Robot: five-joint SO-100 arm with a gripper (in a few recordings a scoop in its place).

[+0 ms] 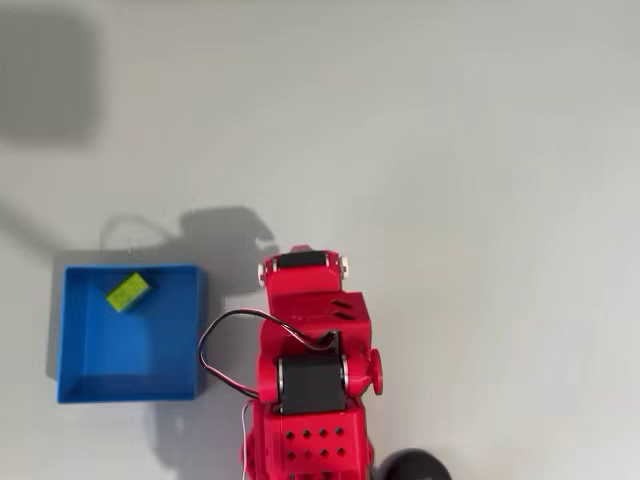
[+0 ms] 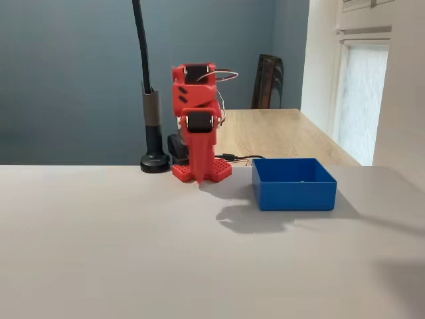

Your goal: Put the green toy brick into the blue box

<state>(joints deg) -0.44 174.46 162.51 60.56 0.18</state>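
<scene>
- I see my gripper (image 2: 200, 174) folded down in front of the red arm (image 1: 310, 350) in the fixed view, its tip pointing at the table (image 2: 133, 252) just ahead of the arm's base; it looks narrow and I see nothing in it, but I cannot tell whether the jaws are parted or pressed together.
- It touches neither task item from what I can make out.
- The blue box (image 1: 70, 340) sits on the table beside the arm, left of it in the overhead view and right of it in the fixed view.
- The green toy brick (image 1: 127, 291) lies inside the box, near its far wall, toward the upper middle of the box floor overhead.
- Its long axis runs diagonally, lower left to upper right overhead, studded face up.
- Behind the arm stands a black lamp post (image 2: 151, 119).
</scene>
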